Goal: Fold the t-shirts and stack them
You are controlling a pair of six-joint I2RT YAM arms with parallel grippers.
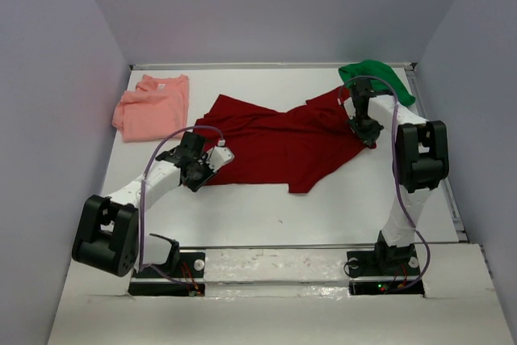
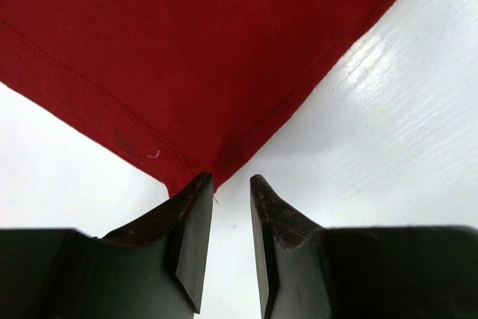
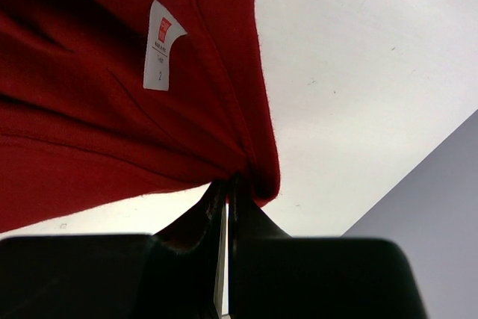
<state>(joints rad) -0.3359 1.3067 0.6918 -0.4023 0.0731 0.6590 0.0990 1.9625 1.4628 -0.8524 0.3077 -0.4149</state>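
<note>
A dark red t-shirt (image 1: pixel 283 143) lies spread and rumpled across the middle of the table. My right gripper (image 1: pixel 367 136) is shut on its right edge; in the right wrist view the cloth (image 3: pixel 112 125) bunches at the closed fingertips (image 3: pixel 231 181), with a white label (image 3: pixel 163 44) showing. My left gripper (image 1: pixel 202 175) stands open at the shirt's near left corner. In the left wrist view that hemmed corner (image 2: pixel 187 162) ends just ahead of the fingertips (image 2: pixel 231 178), with nothing between them. A salmon pink t-shirt (image 1: pixel 153 107) lies folded at the back left. A bright green t-shirt (image 1: pixel 376 78) is bunched at the back right.
White table (image 1: pixel 266 216) bounded by grey walls on the left, back and right. The green shirt lies right behind the right wrist. Both arm bases stand at the near edge.
</note>
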